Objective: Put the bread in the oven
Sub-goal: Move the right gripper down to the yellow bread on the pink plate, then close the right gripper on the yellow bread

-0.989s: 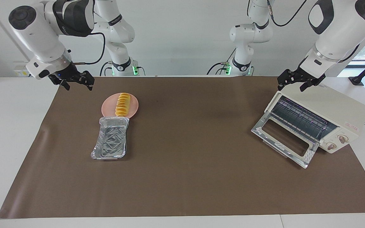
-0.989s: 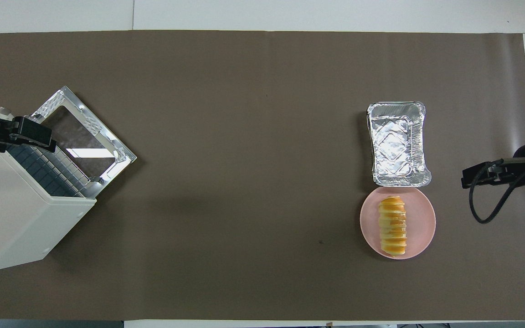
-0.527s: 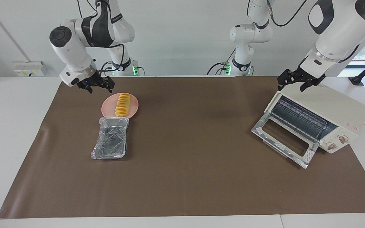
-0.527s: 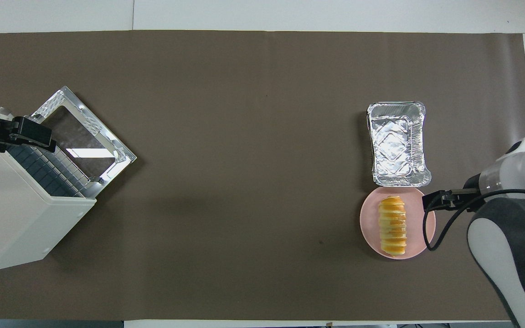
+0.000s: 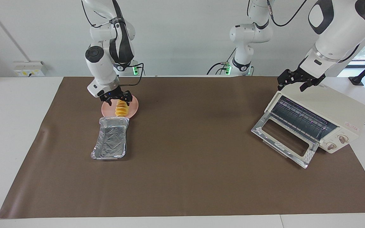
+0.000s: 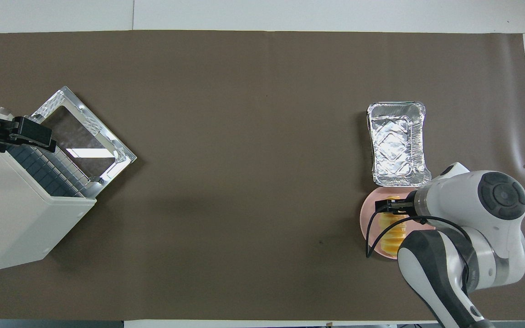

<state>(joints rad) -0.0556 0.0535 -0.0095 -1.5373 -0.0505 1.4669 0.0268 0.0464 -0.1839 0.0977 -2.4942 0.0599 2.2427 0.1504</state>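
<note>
The bread [image 5: 122,108] lies ungrasped on the pink plate [image 5: 134,109], upper left of the facing frame, the right tool [image 5: 118,98] spread open above it, the left tool [image 5: 296,81], also open, waiting over the open oven [image 5: 323,118], so everything remains.

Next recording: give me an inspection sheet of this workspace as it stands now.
Surface: brown mat on a white table.
Job's things: ridged yellow-orange bread lies on a round pink plate; cream-white toaster oven, glass door down.
Clutter: crinkled silver foil tray beside the plate, farther from the robots.
Grippers: right gripper over the bread; left gripper waits over the oven's top.
Cables: black cable on the right arm.
Surroundings: wall socket.
</note>
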